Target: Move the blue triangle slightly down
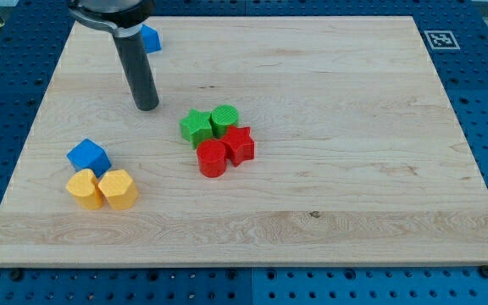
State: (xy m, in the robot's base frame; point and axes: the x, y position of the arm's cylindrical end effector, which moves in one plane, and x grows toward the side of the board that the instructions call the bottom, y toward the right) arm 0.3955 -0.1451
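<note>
We find no readable words, brand names or numbers anywhere in the view. The only sign is a square black-and-white marker (438, 39), of the fiducial kind, which lies on the blue base just outside the wooden board's corner in the view's top right. Its pattern is too small for us to decode. The blocks, the rod and the blue base around the board carry no lettering.
</note>
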